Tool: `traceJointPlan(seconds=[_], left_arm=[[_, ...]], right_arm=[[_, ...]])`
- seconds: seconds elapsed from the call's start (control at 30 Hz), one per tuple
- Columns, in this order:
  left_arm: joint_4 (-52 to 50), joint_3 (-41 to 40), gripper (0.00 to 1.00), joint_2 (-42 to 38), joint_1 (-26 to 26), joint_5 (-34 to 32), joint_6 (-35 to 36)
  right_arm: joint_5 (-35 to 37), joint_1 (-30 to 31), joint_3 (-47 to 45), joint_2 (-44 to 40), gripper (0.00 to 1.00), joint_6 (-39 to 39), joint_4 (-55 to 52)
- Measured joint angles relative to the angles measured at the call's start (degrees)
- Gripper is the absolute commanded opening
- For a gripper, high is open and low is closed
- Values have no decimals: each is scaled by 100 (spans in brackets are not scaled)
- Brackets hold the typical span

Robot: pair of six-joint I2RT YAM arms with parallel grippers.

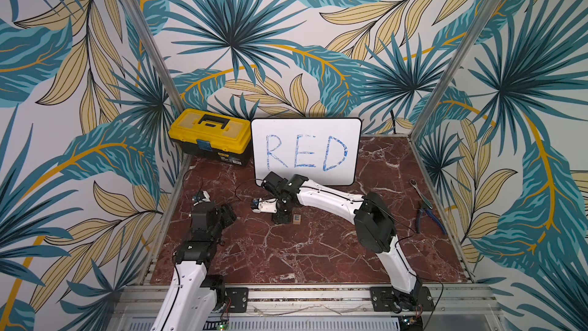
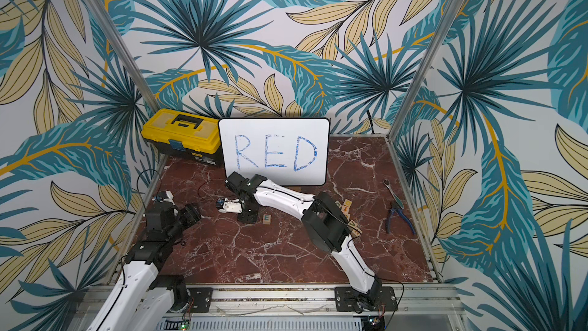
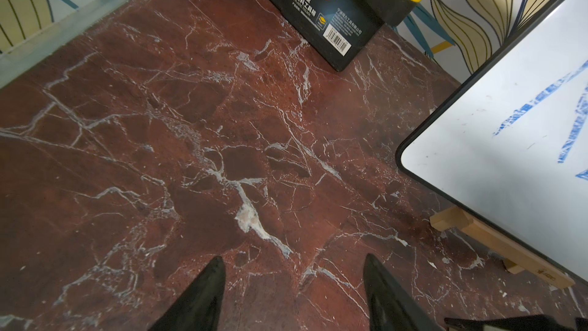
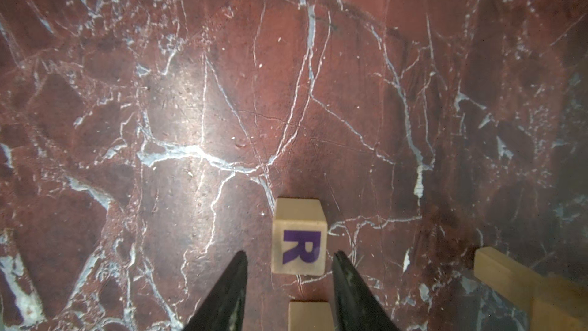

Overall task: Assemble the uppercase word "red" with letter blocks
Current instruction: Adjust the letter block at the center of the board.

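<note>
Letter block R [image 4: 299,245] rests on the red marble table [image 1: 286,256], between the fingertips of the right gripper [image 4: 291,254] and partly ahead of them, purple R face up. The 2 black fingers [image 4: 229,284] stand apart, wider than the cube, so nothing is clamped. Bare marble shows between the cube and 1 finger, while the other fingertip lies right at the cube's edge, and whether it touches cannot be told. Back toward that gripper's wrist, also between the fingers, the pale edge of a 2nd cube [image 4: 310,315] shows, its letter cut off. In both top views the gripper points down at the table and letter block E [image 1: 297,218] sits just beside it, on the side toward its own arm's elbow, teal letter up. Past that elbow, in a top view, a cluster of more cubes [image 2: 352,224] lies on the table, too small to read, so D cannot be picked out.

The left gripper [image 3: 292,267] hovers above bare marble with its 2 fingertips spread apart and nothing between them. A yellow-lidded toolbox [image 3: 318,20] lies ahead of it and the whiteboard [image 3: 509,122] off to 1 side.
</note>
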Motion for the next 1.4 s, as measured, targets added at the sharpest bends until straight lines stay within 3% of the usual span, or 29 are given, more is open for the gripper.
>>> traceJointPlan(seconds=[0.47, 1.1, 1.4], left_arm=[[-7, 0, 69, -7, 136, -7, -7], [-7, 0, 69, 70, 160, 7, -4], [-7, 0, 69, 70, 166, 9, -7]], right_arm=[[205, 0, 162, 291, 46, -85, -92], [205, -15, 328, 570, 34, -94, -184], [208, -17, 352, 570, 34, -109, -240]])
